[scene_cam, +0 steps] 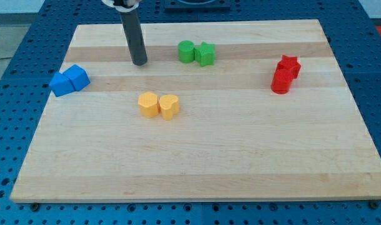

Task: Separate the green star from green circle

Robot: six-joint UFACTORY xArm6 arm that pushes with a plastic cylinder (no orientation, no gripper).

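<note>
So the green circle (187,51) and green star (206,54) are sitting touching each other at the far side of the board (197,162), circle on the left, star on the right. My tip (139,63) is down on the wood to the left of the pair, near but not touching, roughly level with them. No gripper here, just a bare rod, so nothing to open or close and it's holding nothing.

My take: pushing straight right from here is a bad idea, since I'd hit the circle first and it would probably just shove the star along with it. Better to go around and come at the seam between them from the far or near side, or get to one block's outer face and push at an angle so only that one slides. The star has bare board on its right, so I'd send it that way.

The yellow pair (158,105), blue pair (70,80) and red pair (285,74) are all well apart, so little risk of bumping them.
</note>
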